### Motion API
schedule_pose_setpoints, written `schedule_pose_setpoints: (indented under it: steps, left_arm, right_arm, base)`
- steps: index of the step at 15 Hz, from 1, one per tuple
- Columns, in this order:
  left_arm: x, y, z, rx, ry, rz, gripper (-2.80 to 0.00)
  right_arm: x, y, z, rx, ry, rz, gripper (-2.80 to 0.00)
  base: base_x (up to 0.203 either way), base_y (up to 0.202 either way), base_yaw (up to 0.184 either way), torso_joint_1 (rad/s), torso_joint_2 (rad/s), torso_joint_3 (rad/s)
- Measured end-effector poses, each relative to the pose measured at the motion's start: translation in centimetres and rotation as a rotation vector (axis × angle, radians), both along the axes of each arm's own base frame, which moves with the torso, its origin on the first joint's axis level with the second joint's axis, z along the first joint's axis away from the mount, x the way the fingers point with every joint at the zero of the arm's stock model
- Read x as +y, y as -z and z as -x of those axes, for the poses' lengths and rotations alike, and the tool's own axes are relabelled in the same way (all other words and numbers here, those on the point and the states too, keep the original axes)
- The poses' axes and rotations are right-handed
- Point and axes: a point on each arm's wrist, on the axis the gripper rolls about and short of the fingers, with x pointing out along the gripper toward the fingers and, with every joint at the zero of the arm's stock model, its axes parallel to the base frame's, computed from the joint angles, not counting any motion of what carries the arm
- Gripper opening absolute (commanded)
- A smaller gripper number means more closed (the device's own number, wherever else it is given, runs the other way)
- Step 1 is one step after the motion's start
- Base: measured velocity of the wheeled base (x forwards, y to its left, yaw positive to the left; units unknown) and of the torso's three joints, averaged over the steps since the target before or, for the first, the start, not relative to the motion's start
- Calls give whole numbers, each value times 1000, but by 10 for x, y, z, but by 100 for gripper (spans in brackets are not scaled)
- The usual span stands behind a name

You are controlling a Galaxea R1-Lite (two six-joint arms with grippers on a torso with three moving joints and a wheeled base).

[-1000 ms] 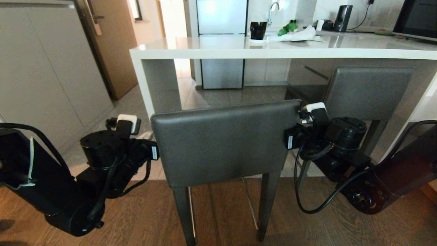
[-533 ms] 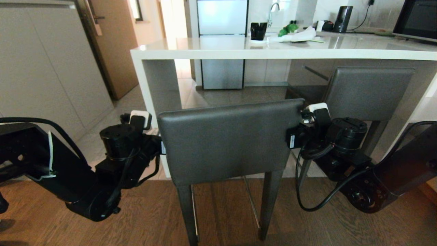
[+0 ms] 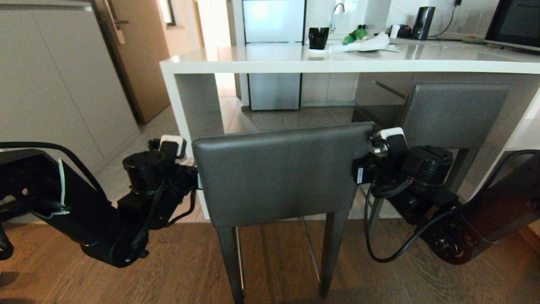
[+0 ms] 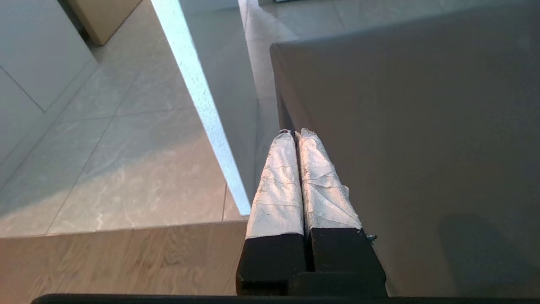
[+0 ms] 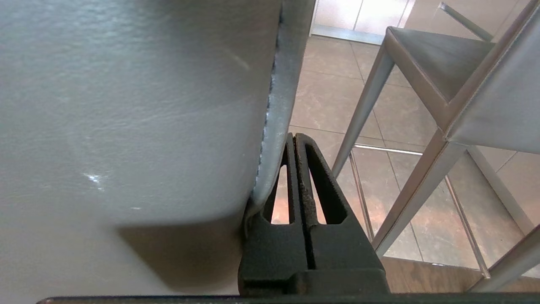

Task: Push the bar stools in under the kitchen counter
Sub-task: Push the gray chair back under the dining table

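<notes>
The nearer of the bar stools [image 3: 278,173] stands in front of the kitchen counter [image 3: 337,65], with its dark grey backrest facing me. My left gripper [image 4: 296,133] is shut, and its white-wrapped fingers lie along the backrest's left edge [image 4: 400,147]. On the other side my right gripper [image 5: 294,137] is shut too, its black fingers pressed against the backrest's right edge [image 5: 126,105]. In the head view both grippers flank the backrest, the left [image 3: 195,181] and the right [image 3: 358,169]. The second stool [image 3: 453,114] sits further in under the counter on the right.
The counter's white side panel [image 3: 177,109] stands just left of the near stool, close beside my left fingers. A black cup [image 3: 318,37], a cloth and a kettle [image 3: 423,22] sit on the counter. Cabinets [image 3: 50,84] and a door [image 3: 135,55] line the left.
My left arm has swung in toward the stool. The backrest's left edge has shifted slightly to the right. The right arm has stayed in place.
</notes>
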Motion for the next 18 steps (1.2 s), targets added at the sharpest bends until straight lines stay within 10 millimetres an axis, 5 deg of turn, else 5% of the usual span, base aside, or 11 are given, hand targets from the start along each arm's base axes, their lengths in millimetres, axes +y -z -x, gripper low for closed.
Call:
schedule_pose_setpoints:
  steps: [6,11,18]
  left_arm:
    - [49,-17,21,-5,-32,3,-280]
    - [12,-26,53,16,60,0,-280]
    - [-14,-15,29,19,42,-3,-280]
  right_arm:
    - [-1,0,0,-3,7,-3,-280]
    - [1,2,2,-2,0,-1,-280]
    - [1,2,2,-2,0,1,-280]
  base:
    - [0,0,0,0,0,0]
    - [0,0,0,0,0,0]
    - [0,0,0,0,0,0]
